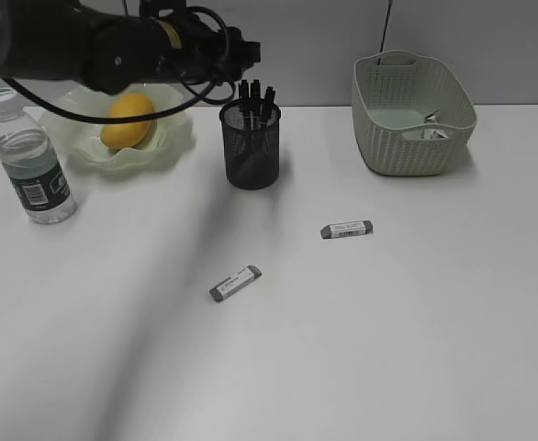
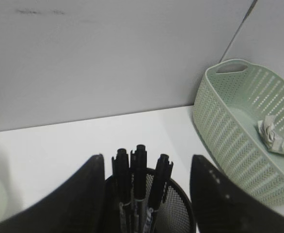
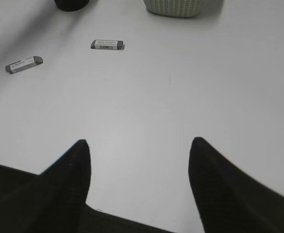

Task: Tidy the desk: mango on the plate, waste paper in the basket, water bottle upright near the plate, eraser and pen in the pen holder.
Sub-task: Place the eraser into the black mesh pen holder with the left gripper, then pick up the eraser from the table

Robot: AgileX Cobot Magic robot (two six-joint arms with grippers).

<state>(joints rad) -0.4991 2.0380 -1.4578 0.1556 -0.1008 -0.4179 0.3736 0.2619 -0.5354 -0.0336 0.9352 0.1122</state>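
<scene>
The mango [image 1: 128, 119] lies on the wavy green plate [image 1: 163, 147]. The water bottle [image 1: 30, 156] stands upright left of the plate. The waste paper [image 1: 431, 126] lies in the basket [image 1: 411, 138], and it also shows in the left wrist view [image 2: 274, 136]. Three black pens [image 2: 139, 179] stand in the mesh pen holder [image 1: 251, 152]. My left gripper [image 2: 147, 158] is open, its fingers on either side of the pen tops, holding nothing. Two grey erasers [image 1: 346, 229] [image 1: 235, 283] lie on the desk. My right gripper [image 3: 139, 145] is open and empty above bare desk.
The desk [image 1: 416, 331] is plain white, with a grey wall behind it. The left arm [image 1: 113, 46] reaches in from the upper left above the plate. In the right wrist view both erasers [image 3: 107, 44] [image 3: 23, 64] lie ahead and to the left of the jaws.
</scene>
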